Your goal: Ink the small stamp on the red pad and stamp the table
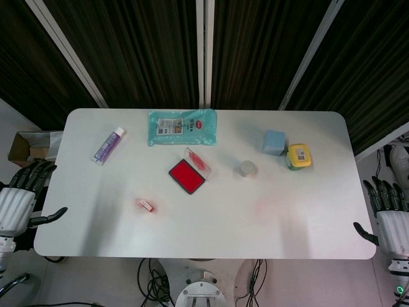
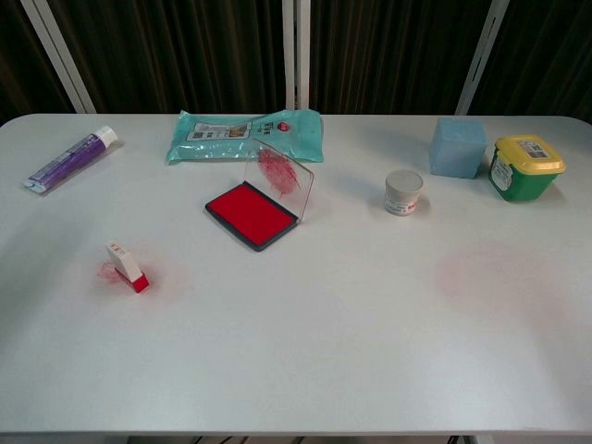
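Note:
The small stamp (image 1: 147,205) (image 2: 127,266) lies on its side on the white table (image 1: 275,217), left of centre, on a faint red smear. The red ink pad (image 1: 186,176) (image 2: 252,214) sits open near the middle, its clear lid (image 2: 281,178) raised behind it. My left hand (image 1: 22,198) hangs off the table's left edge, fingers spread, holding nothing. My right hand (image 1: 390,214) hangs off the right edge, also empty with fingers apart. Neither hand shows in the chest view.
A teal wipes pack (image 1: 182,126) lies at the back centre and a purple tube (image 1: 108,145) at the back left. A small white jar (image 1: 247,168), a blue cube (image 1: 273,142) and a yellow-lidded green tub (image 1: 298,156) stand right of centre. A pale red blotch (image 2: 495,270) marks the table.

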### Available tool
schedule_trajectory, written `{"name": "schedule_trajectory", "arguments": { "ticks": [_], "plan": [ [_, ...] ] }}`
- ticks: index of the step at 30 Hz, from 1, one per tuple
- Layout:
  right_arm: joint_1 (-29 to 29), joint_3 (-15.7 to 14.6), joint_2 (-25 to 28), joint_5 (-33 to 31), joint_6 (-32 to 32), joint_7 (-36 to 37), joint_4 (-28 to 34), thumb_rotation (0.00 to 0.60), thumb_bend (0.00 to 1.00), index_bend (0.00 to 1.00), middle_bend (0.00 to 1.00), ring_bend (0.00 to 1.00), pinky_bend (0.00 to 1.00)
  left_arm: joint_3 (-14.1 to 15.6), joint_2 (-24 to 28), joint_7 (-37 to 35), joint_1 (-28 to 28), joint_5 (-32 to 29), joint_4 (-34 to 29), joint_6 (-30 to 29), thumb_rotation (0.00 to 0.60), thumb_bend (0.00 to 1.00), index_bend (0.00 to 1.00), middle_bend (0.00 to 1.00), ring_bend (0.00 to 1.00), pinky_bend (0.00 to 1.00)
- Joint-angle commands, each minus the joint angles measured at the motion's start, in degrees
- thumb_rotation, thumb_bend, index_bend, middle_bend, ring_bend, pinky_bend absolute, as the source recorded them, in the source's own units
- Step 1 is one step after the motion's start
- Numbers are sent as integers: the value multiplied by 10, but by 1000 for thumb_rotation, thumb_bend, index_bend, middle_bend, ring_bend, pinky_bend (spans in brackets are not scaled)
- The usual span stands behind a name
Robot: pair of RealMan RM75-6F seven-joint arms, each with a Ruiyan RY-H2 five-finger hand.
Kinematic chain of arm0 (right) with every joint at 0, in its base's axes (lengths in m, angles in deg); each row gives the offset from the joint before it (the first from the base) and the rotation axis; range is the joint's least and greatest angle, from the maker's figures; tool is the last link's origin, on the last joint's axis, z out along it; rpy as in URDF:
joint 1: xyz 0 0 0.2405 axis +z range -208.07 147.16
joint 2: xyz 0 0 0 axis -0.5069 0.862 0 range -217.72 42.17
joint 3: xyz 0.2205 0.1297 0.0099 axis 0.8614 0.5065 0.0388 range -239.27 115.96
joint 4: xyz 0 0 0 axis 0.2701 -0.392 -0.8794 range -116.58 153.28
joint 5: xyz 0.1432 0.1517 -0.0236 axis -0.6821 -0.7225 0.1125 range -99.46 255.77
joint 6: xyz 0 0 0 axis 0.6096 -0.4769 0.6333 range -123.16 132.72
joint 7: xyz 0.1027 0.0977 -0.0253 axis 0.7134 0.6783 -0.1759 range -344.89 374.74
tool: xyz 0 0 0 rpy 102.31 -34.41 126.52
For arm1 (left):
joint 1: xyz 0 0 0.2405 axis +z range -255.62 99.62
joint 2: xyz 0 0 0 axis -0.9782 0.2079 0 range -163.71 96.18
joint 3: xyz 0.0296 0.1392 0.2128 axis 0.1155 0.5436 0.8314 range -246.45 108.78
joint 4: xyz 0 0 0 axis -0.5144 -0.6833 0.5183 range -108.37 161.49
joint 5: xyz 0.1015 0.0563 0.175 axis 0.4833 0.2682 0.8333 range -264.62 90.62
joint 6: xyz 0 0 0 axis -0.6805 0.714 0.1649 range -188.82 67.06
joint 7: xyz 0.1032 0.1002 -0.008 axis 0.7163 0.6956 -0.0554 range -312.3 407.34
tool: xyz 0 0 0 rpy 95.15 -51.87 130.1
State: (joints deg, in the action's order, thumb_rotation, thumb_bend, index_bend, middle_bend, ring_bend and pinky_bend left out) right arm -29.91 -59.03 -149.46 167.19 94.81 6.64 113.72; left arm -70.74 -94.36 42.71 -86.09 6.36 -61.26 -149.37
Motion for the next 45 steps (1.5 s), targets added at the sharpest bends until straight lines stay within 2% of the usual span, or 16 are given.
{"name": "schedule_trajectory", "arguments": {
  "ticks": [1,10,12,13,14,15,16,17,18,20,21,23,26,30,33,45],
  "plan": [
    [0,-1,-1,0,-1,0,-1,600,66,0,0,0,0,0,0,0,-1,-1,0,1,36,91,100,99,77,142],
    [3,-4,1,5,-10,-5,2,600,66,0,0,0,0,3,4,5,1,4,-6,-2,36,91,100,99,77,142],
    [3,-5,3,4,-12,-6,3,600,66,0,0,0,0,-1,0,6,0,12,0,-15,70,91,101,99,77,142],
    [3,-5,3,3,-13,-6,3,600,66,0,0,0,0,-4,-4,5,0,18,4,-24,104,91,101,99,77,142],
    [3,-5,3,2,-14,-5,4,600,66,0,0,0,0,-8,-9,2,-1,25,11,-36,209,92,103,99,78,149],
    [3,-5,3,0,-14,-4,4,600,66,0,0,0,0,-14,-18,1,-2,34,22,-53,278,93,108,101,85,165],
    [3,-5,2,-1,-14,-3,4,600,66,0,0,0,0,-19,-26,0,-3,40,32,-65,378,94,123,112,120,220],
    [3,-5,2,-1,-14,-2,3,600,66,0,0,0,0,-22,-33,-2,-4,46,42,-75,469,97,147,136,201,331],
    [3,-4,2,-2,-15,-2,3,600,66,0,0,0,0,-24,-41,-16,-8,54,50,-84,530,109,177,181,343,498],
    [4,-3,2,-2,-16,-2,1,600,66,0,0,0,0,-21,-48,-35,-12,61,58,-83,597,142,219,275,612,776],
    [5,-2,2,-1,-16,-1,1,600,66,0,0,0,0,-14,-49,-44,-16,63,59,-72,600,166,236,321,729,885],
    [6,-2,2,0,-17,1,0,600,66,0,0,0,0,-4,-49,-45,-22,64,55,-49,600,192,248,354,815,956],
    [9,-2,3,3,-20,0,0,600,65,0,0,0,0,6,-53,-26,-37,75,52,-18,600,205,235,344,853,975],
    [10,-4,0,7,-21,1,0,600,66,0,0,0,0,13,-70,13,-66,96,60,24,600,204,191,231,855,977],
    [9,-6,-2,11,-18,0,0,600,66,0,0,0,0,17,-90,24,-89,102,75,61,600,201,196,179,840,965],
    [-1,-10,9,20,0,6,2,600,67,0,0,0,0,45,-189,22,-150,135,173,127,600,192,204,156,835,961]
  ]
}}
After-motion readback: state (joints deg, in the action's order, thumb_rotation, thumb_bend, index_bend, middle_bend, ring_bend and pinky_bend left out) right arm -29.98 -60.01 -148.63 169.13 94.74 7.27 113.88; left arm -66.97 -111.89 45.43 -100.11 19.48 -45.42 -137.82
